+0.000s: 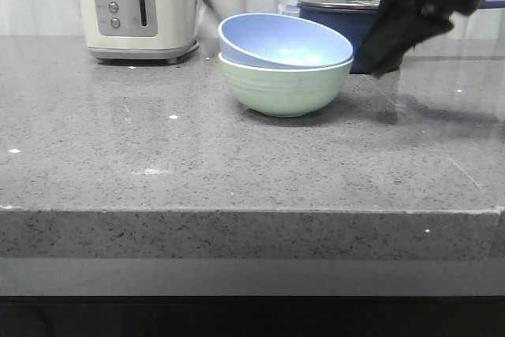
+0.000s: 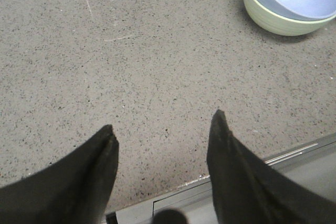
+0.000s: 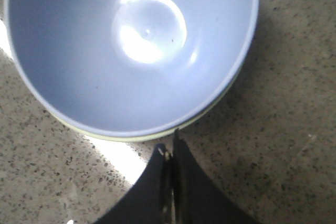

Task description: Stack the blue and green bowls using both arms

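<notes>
Blue bowl (image 1: 284,39) sits nested in the green bowl (image 1: 286,87), tilted, its rim higher toward the toaster (image 1: 138,7) side; the pair rests mid-bench (image 1: 158,163), in front of a dark navy lidded saucepan (image 1: 347,17).

Right hand (image 3: 170,150): fingers pressed together, holding nothing, tips just beside the bowls' rims in its wrist view; in the front view it hangs above the bench at the saucepan side. Left hand (image 2: 163,127): fingers spread, empty, high over bare bench near the front edge, well apart from the bowls.

Judgement: stacking looks essentially done; you are at the release-and-clear step. The remaining question is the tilt. If you want the blue bowl level, the next move calls for a light downward nudge on its raised rim, otherwise lift the right hand clear without clipping the rim or the saucepan lid.

Writing: none readable. Toaster panel shows buttons and a lever; any small markings are too fine to read.
</notes>
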Controlling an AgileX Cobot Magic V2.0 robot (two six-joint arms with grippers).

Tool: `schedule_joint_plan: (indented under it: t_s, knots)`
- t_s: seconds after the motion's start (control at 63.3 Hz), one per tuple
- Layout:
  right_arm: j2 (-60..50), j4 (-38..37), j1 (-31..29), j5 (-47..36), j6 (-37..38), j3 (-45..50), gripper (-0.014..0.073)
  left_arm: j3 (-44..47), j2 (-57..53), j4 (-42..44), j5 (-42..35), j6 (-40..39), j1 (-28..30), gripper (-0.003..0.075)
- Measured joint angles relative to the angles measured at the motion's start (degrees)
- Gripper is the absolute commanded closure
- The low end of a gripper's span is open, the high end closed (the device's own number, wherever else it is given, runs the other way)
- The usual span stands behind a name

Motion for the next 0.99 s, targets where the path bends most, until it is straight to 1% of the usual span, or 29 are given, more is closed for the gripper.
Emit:
schedule_joint_plan:
  t_s: [0.126, 0.284, 0.347, 0.411, 0.616, 0.742, 0.853, 0.995]
  knots:
    - [-5.99, -6.55, 0.0, 1.7, 8.13, 0.0, 0.0647, 0.99, -1.96, 0.0, 0.21, -0.1, 0.0, 0.0335]
    - [-15.19, -19.94, 0.0, 6.75, 22.08, 0.0, 0.0647, 0.99, -2.18, 0.0, 0.11, -0.09, 0.0, 0.0335]
    - [-19.18, -23.25, 0.0, 8.42, 27.02, 0.27, 0.0647, 0.99, -2.18, 0.0, -0.02, -0.09, 0.0, 0.0335]
    - [-23.12, -25.45, 0.0, 9.38, 30.04, 1.66, 0.0647, 1.09, -2.18, 0.0, -0.27, -0.09, 0.0, 0.0335]
    - [-38.14, -26.67, 0.0, 9.67, 34.54, 10.49, 0.0647, 1.09, -2.18, 0.0, -3.36, -0.09, 0.0, 0.0335]
    - [-46.64, -26.79, 0.0, 9.35, 36.02, 16.93, 0.0647, 1.09, -2.18, 0.0, -4.88, -0.09, 0.0, 0.0335]
    - [-52.48, -27.46, 0.0, 9.35, 37.0, 21.37, 0.0647, 1.09, -2.18, 0.11, -5.43, -0.09, 0.0, 0.0335]
    - [-56.06, -27.85, 0.0, 9.35, 37.77, 24.26, 0.0647, 1.09, -2.18, 0.11, -5.54, -0.09, 0.0, 0.0336]
